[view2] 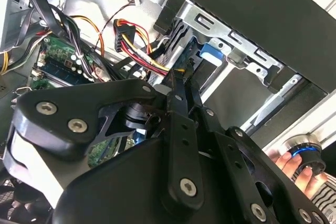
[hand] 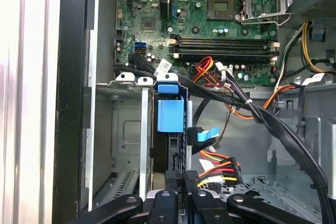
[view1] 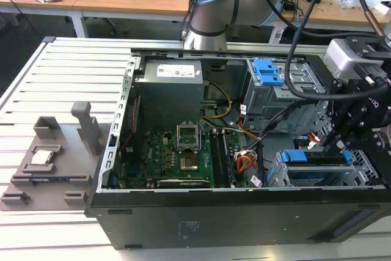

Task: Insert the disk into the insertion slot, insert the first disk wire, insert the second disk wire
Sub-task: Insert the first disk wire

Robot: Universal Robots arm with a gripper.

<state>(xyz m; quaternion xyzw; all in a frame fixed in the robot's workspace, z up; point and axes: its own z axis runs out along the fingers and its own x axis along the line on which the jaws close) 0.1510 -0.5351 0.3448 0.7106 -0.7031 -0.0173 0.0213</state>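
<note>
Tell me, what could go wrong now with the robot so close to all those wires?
The gripper sits right beside the red and yellow wires, so it might snag or tug them. Black cables run close past the disk in the insertion slot and could get pinched. A person's hand is close by, outside the case, so a sudden swing might bump it.

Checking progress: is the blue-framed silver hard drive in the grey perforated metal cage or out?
In: the drive's blue carrier sits inside the grey cage.
</note>
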